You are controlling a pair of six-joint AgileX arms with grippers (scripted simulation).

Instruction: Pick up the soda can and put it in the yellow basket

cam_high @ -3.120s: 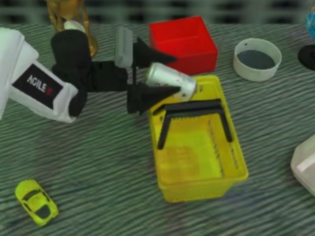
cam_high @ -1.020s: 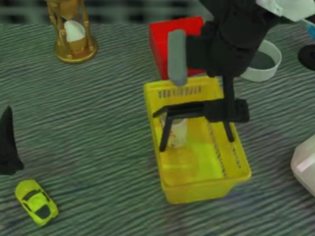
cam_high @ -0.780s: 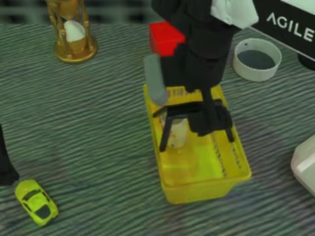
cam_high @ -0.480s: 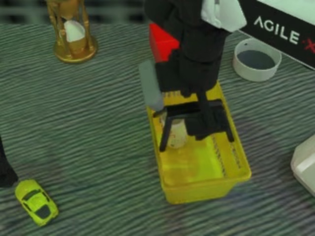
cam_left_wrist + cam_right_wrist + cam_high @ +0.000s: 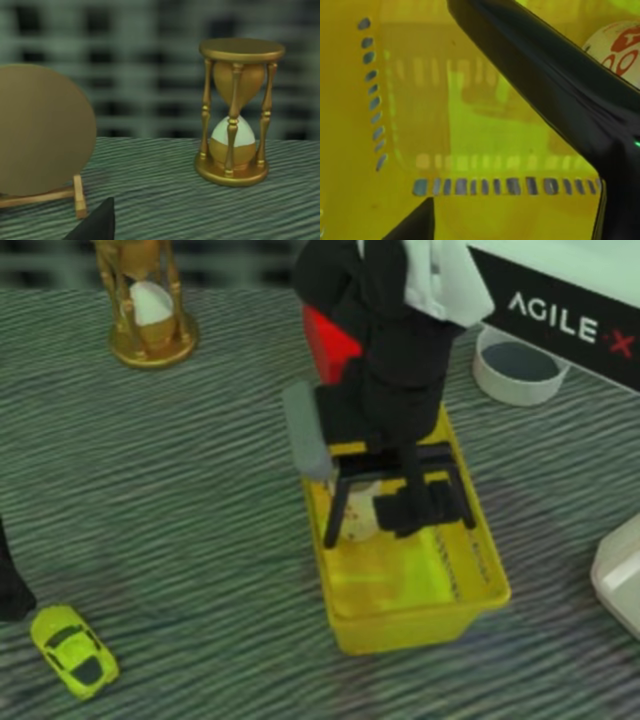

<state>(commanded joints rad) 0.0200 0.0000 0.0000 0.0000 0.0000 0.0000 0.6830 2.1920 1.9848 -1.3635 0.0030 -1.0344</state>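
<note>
Nearest the camera's edge of the table, a small yellow toy car [image 5: 73, 651] sits at the front left, and just above it the black tip of the left gripper [image 5: 10, 585] shows at the table's left border, parked; whether its jaws are spread or pressed together cannot be told. Mid-table stands the yellow basket [image 5: 480, 580]. The soda can [image 5: 358, 512] lies inside it, in the far half, under the black handles [image 5: 335, 510]. The right gripper [image 5: 420, 505] reaches down over the handles, just beside the can; its jaws cannot be read either. Behind the basket a red box [image 5: 325, 340] touches its far wall. A white ring [image 5: 515, 365] is at the far right, a gold hourglass [image 5: 150, 300] far left.
</note>
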